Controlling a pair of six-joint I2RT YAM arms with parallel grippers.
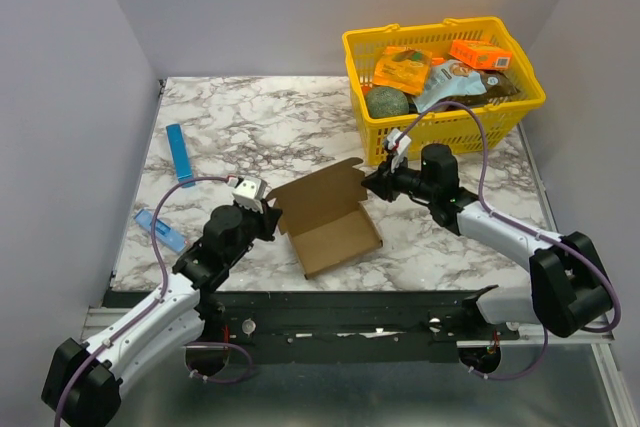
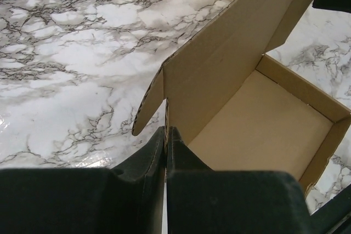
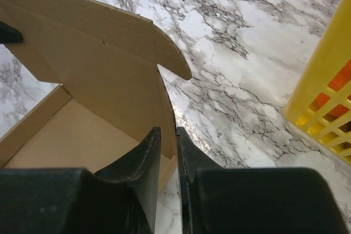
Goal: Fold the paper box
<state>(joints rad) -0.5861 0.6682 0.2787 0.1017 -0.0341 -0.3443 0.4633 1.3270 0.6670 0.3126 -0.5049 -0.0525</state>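
The paper box [image 1: 335, 232] sits in the middle of the marble table [image 1: 250, 127], right between the two arms and a little way in front of the yellow basket [image 1: 440, 127]. It is plain brown card and looks like a low open tray, with its lid [image 1: 320, 187] standing up at the back. The lid has a small rounded flap at each end, one on the left [image 2: 149, 105] and one on the right [image 3: 173, 58], and both stick out loose. Nothing is inside the box. The left gripper [image 1: 271, 213] has its fingers pressed nearly together on the thin card at the left back corner, so it is pinching the box there. The right gripper [image 1: 369, 183] has its fingers close on both sides of the thin card at the right back corner, and it looks like a pinch too. I think the step now is getting a firm hold of both corners before closing the lid. Next, the two small flaps need to bend inward and the lid needs to tip forward over the tray, with both arms going together so the box does not twist or slide
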